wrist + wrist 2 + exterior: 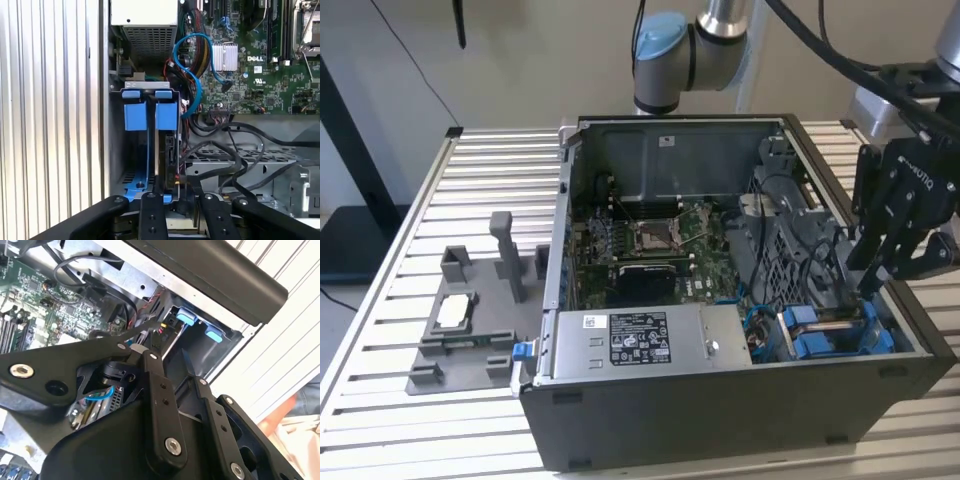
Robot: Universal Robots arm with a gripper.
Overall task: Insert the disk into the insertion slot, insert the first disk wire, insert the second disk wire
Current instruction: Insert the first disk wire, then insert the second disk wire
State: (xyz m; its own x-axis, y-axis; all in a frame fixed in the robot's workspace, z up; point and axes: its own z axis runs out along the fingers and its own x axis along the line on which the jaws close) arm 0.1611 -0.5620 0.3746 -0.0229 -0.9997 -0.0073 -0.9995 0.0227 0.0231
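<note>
Hovering claw (181,199) beside slotted disk (170,150) edge

The computer case (720,410) is sitting on the desk (420,180), lying open. Just beside it, toward the exterior view's left, a parts holder (470,345) is resting on the desk with a small chip (455,312) lying on it. Inside the case, the power-supply box (640,345) is lying along the near wall, with the motherboard (660,235) behind it. The insertion slot (840,335) is occupying the near corner at the exterior view's right, the disk (166,117) is sitting in it, and the tool (882,278) is hanging just above.
</note>
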